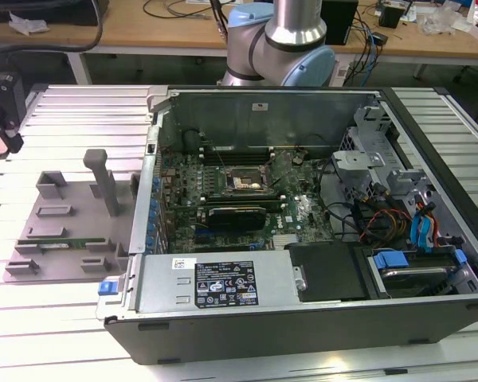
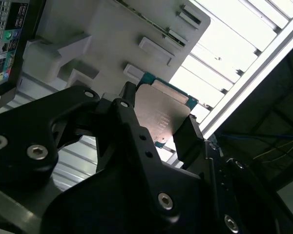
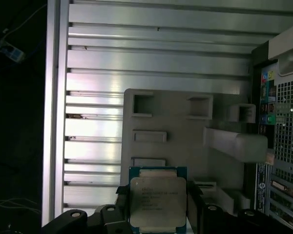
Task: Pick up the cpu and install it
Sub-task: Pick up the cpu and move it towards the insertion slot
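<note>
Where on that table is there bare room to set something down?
Bare slats of the table lie nearer the camera than the grey tray and beyond it, beside the computer case; another strip runs along the case on the exterior view's right. Crowded: the tray's posts and pockets, and the case's inside, packed with cables.

We noted cpu (image 3: 157,202) (image 2: 161,117) in both wrist views: flat square chip, silver-grey metal lid with faint print, thin teal-green border. Clamped by two opposite edges between black fingers (image 2: 186,139) of gripper (image 2: 158,121). Lid faced both cameras.
</note>
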Tool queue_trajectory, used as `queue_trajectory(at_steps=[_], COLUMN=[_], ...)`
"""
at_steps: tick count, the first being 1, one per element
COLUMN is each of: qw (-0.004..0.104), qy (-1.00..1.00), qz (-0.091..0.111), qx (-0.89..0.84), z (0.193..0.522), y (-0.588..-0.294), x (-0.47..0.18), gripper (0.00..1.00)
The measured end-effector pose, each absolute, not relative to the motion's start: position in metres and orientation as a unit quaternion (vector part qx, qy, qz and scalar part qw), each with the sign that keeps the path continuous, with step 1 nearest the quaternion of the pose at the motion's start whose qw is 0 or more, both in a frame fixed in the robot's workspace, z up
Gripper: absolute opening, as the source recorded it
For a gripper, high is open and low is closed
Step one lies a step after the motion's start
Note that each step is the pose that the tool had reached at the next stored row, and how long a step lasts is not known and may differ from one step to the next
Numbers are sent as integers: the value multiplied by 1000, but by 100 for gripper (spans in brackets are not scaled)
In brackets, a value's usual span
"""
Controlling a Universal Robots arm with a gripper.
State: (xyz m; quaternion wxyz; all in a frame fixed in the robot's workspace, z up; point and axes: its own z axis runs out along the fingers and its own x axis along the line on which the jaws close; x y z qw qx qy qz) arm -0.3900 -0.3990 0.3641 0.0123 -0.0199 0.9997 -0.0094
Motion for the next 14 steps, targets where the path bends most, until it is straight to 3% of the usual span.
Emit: queue_trajectory(at_steps=[14], qw=[12], qy=[1000], qz=[-13], qx=[-20], z=[395], y=[-399], x=[-390], gripper=[55])
